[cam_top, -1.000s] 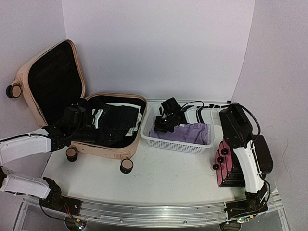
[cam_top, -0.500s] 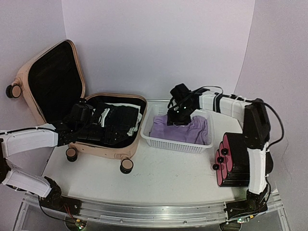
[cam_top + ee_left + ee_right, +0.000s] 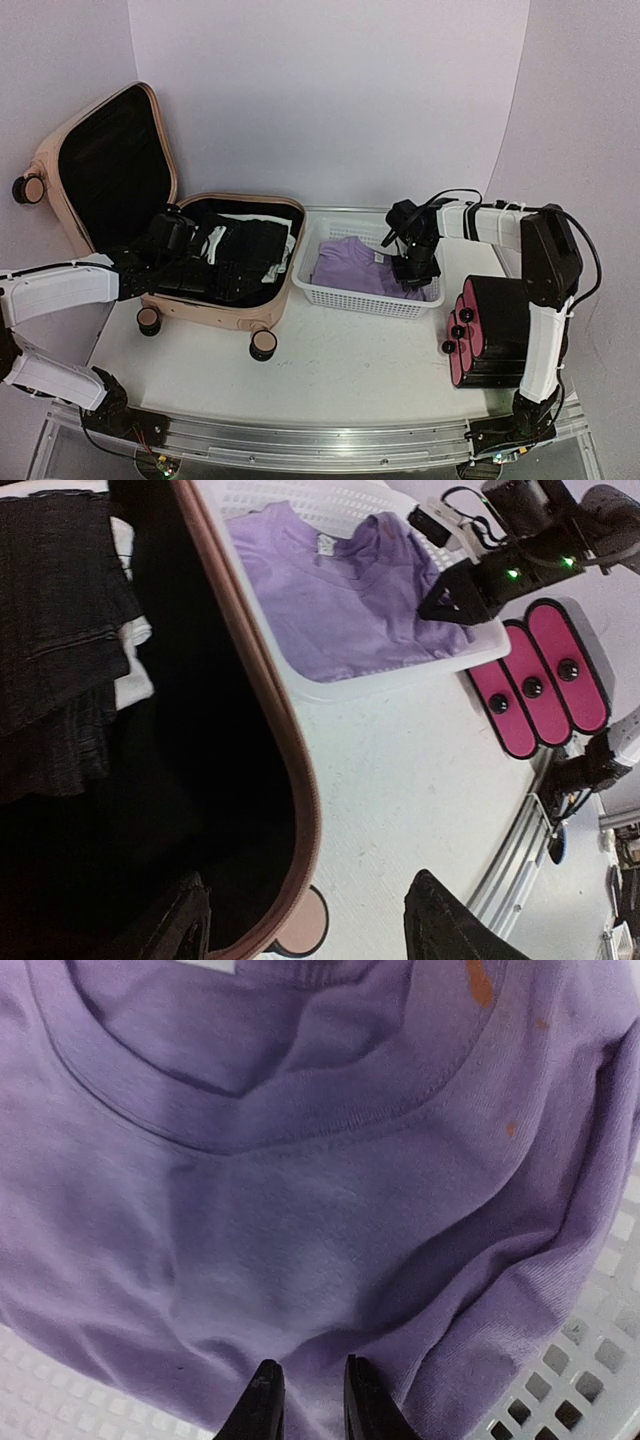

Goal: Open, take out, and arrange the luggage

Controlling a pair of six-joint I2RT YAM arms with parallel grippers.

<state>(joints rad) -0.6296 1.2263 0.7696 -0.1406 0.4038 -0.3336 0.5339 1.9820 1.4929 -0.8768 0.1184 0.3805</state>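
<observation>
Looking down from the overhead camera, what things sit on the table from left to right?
Open pink suitcase → white basket holding a purple shirt → pink-and-black case.

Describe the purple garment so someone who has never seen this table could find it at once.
Start from the large pale pink hard-shell suitcase lying open on the left; right beside it stands a white mesh plastic basket. The lilac T-shirt lies crumpled inside that basket. It is the only coloured garment: the clothes in the suitcase are black and white.

Open tabletop (image 3: 350,362) in front of luggage (image 3: 205,308) and basket (image 3: 360,298)
</observation>
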